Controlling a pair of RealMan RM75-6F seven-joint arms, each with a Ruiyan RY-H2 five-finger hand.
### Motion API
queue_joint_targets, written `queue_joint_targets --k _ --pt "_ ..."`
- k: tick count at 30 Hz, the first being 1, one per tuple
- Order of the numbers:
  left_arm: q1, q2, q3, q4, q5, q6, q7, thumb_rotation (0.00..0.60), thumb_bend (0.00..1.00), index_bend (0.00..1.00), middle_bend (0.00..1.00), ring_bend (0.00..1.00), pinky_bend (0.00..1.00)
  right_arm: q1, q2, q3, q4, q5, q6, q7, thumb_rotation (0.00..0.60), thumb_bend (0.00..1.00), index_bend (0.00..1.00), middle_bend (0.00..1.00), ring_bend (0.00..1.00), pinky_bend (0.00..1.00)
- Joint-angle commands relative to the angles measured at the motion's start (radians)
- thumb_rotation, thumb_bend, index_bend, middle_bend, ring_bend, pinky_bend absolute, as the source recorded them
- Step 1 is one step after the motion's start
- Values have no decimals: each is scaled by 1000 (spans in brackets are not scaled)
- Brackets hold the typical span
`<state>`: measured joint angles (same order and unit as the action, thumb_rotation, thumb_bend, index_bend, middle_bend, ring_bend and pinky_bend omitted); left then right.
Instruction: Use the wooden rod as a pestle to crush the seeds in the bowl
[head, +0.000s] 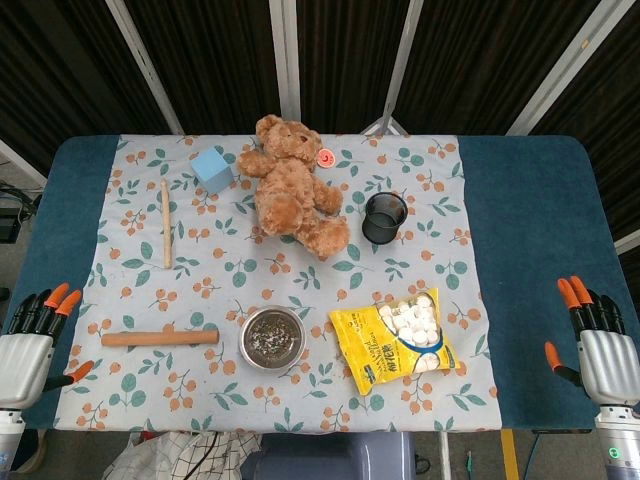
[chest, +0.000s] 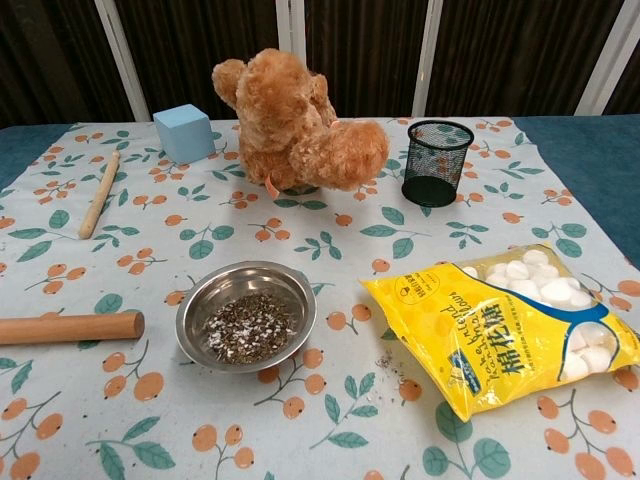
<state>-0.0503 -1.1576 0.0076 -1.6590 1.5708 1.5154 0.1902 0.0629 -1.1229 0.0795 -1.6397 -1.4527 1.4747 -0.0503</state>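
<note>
A thick wooden rod (head: 160, 338) (chest: 68, 327) lies flat on the floral cloth, just left of a steel bowl (head: 273, 337) (chest: 246, 314) holding dark seeds. A thinner wooden stick (head: 166, 222) (chest: 98, 194) lies further back on the left. My left hand (head: 30, 345) hovers at the table's left front corner, fingers apart, holding nothing, well left of the thick rod. My right hand (head: 600, 345) is at the right front corner, also with fingers spread and empty. Neither hand shows in the chest view.
A brown teddy bear (head: 292, 186) (chest: 295, 122) sits at the back centre, with a light blue cube (head: 212, 169) (chest: 184, 133) to its left and a black mesh cup (head: 385, 218) (chest: 437, 162) to its right. A yellow bag of white sweets (head: 403, 335) (chest: 510, 330) lies right of the bowl.
</note>
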Motion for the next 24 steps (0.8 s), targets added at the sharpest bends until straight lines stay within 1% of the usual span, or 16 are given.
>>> queue_joint_targets --k 1,14,21,24 --pt "0 0 0 0 0 0 0 600 131 0 0 0 7 0 0 0 0 0 0 0 600 415 0 0 0 0" --pt "-1 0 1 -1 -7 -6 4 600 131 0 0 0 7 0 -1 -1 0 -1 -1 -1 600 416 0 0 0 0" --pt "-18 0 2 -18 -27 -53 28 600 131 1 0 0 7 2 -1 1 -2 4 -6 -7 600 416 0 0 0 0" --pt "-30 0 -5 -37 -45 -77 44 600 131 35 1 0 9 4 -1 2 -2 5 -7 -7 600 416 0 0 0 0"
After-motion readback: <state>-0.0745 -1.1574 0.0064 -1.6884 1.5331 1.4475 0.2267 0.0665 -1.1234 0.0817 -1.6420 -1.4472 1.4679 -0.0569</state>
